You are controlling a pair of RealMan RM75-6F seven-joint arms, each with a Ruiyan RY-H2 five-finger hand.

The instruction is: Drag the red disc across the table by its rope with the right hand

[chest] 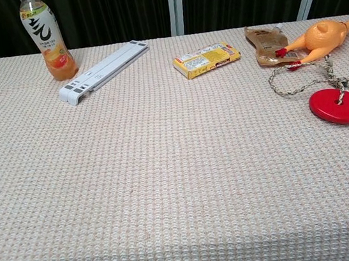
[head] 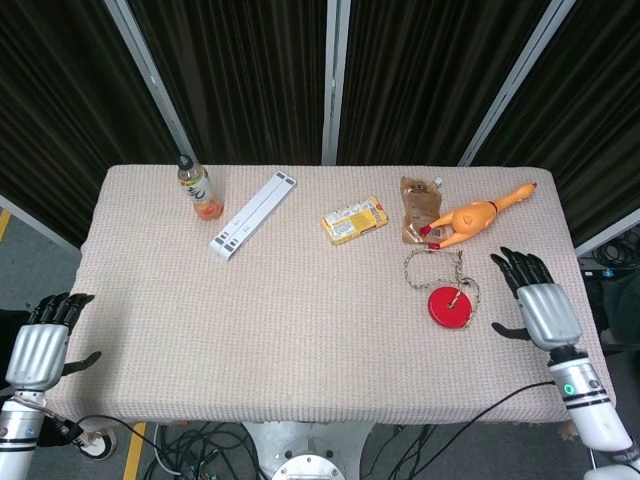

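Note:
The red disc (head: 450, 306) (chest: 338, 105) lies flat on the right part of the table. Its rope (head: 433, 267) (chest: 298, 78) runs from the disc's middle and lies loose in a loop on the cloth toward the far side. My right hand (head: 536, 303) hovers to the right of the disc with its fingers spread, apart from disc and rope, holding nothing. It does not show in the chest view. My left hand (head: 42, 342) hangs off the table's left edge, fingers apart and empty.
A rubber chicken (head: 474, 216) and a brown pouch (head: 417, 208) lie just beyond the rope loop. A yellow packet (head: 354, 220), a white bar (head: 253, 214) and a drink bottle (head: 200, 187) stand further left along the back. The table's right edge (head: 586, 300) is close to my right hand.

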